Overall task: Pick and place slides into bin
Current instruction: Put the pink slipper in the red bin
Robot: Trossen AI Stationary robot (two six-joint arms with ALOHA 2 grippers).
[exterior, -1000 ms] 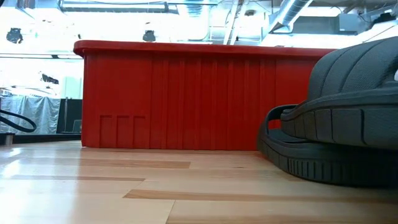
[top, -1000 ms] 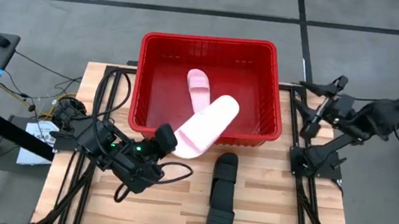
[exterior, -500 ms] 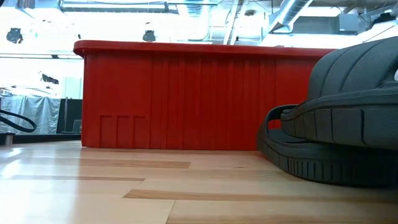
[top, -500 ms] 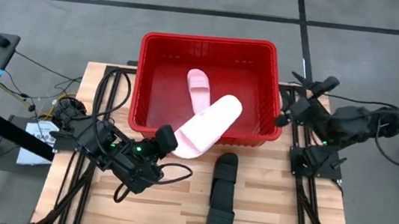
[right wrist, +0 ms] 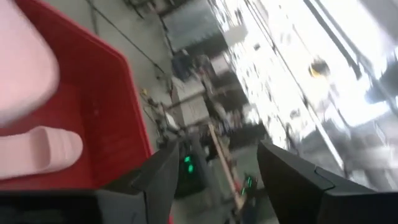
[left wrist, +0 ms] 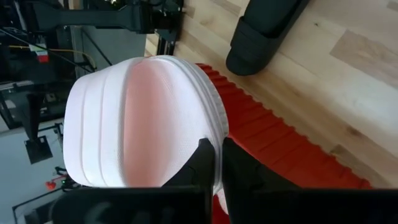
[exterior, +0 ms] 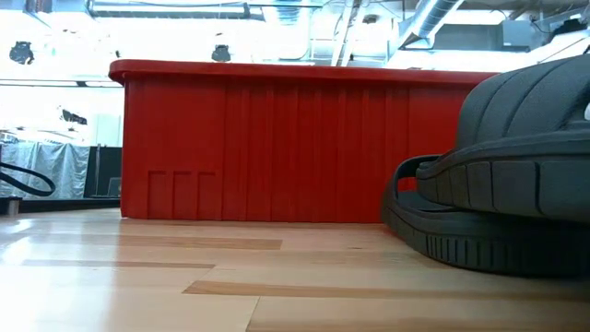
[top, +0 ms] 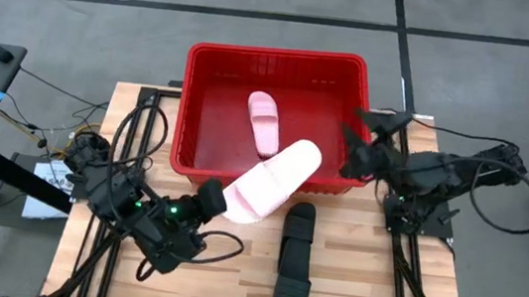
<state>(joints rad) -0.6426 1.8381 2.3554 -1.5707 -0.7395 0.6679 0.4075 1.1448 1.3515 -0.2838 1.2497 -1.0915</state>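
The red bin (top: 276, 66) stands at the table's far middle; it also shows in the low view (exterior: 267, 148). One pale pink slide (top: 264, 120) lies flat on the bin's floor. My left gripper (top: 216, 199) is shut on a second pink slide (top: 273, 178), in front of the bin's near wall. Two black slides (top: 293, 262) lie end to end on the table, near of the bin's right half; one fills the low view's right (exterior: 507, 166). My right gripper (top: 358, 139) is open and empty over the bin's right rim. My left gripper pinches the pink slide's near end (left wrist: 200, 138) between its two fingers (left wrist: 204, 163), at the edge of the sole. The fingers come from the table's near left, slanting down. The slide is off the table and slants up toward the bin, its far end (top: 306, 155) over the near rim.
Bare wooden table lies left of the black slides and in front of the bin. Black frame rails (top: 137, 124) run along both table sides (top: 402, 254). Cables hang off the left arm.
My right gripper has swung from over the table's right side toward the bin and now hovers over its right rim. My left gripper has drawn back a little toward the table's near edge, and the pink slide has gone with it, still held.
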